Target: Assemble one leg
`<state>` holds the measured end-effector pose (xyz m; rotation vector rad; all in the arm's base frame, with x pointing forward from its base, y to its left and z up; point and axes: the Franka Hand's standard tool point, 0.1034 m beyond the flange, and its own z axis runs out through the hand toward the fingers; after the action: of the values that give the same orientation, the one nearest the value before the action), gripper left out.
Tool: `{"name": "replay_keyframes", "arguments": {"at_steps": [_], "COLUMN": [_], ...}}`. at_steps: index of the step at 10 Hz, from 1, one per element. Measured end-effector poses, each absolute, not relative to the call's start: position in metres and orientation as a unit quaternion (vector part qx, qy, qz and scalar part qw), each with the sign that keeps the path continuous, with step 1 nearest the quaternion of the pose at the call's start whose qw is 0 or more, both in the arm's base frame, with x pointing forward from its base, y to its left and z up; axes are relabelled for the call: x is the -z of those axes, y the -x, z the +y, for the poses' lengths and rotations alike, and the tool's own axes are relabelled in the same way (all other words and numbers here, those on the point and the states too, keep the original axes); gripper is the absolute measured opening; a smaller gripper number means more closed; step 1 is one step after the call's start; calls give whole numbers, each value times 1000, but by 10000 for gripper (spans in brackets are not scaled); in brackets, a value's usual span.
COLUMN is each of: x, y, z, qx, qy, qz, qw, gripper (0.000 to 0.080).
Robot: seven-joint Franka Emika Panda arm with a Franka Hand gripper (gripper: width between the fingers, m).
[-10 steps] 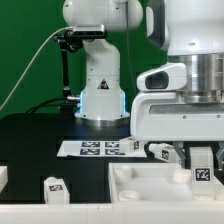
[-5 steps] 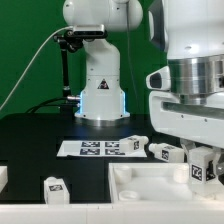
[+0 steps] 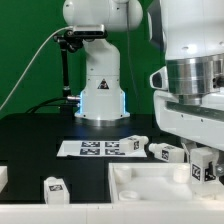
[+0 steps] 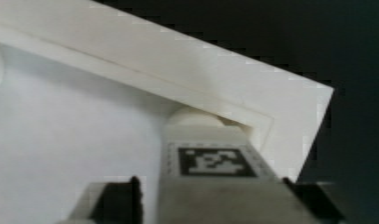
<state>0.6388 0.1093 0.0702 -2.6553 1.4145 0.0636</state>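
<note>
My gripper [image 3: 201, 166] is shut on a leg [image 3: 199, 172], a stubby white post with a black-and-white tag on its face. I hold it upright over the near right corner of the large white tray-like body [image 3: 140, 192]. In the wrist view the leg [image 4: 214, 178] sits between my two dark fingers [image 4: 118, 200], its end close to a round socket in the body's corner [image 4: 257, 110]. I cannot tell whether the leg touches the body.
The marker board [image 3: 98, 148] lies behind the body. Another tagged leg [image 3: 55, 187] lies at the exterior view's front left, one more [image 3: 163, 152] beside my gripper. The robot base [image 3: 100, 95] stands at the back.
My gripper with the leg has shifted a little to the exterior view's right and turned at the wrist. It has barely moved in the last half second.
</note>
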Motion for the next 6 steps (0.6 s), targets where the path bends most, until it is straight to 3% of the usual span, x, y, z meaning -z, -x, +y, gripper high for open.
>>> {"name": "replay_keyframes", "arguments": {"at_steps": [1, 2, 6], "x": [-72, -72, -71], "y": [-638, -634, -633], "z": [110, 111, 109], "qx": [-18, -20, -14], "qy": [915, 947, 984], "qz": [397, 315, 172], "qw": [64, 55, 49], "gripper": [525, 622, 648]}}
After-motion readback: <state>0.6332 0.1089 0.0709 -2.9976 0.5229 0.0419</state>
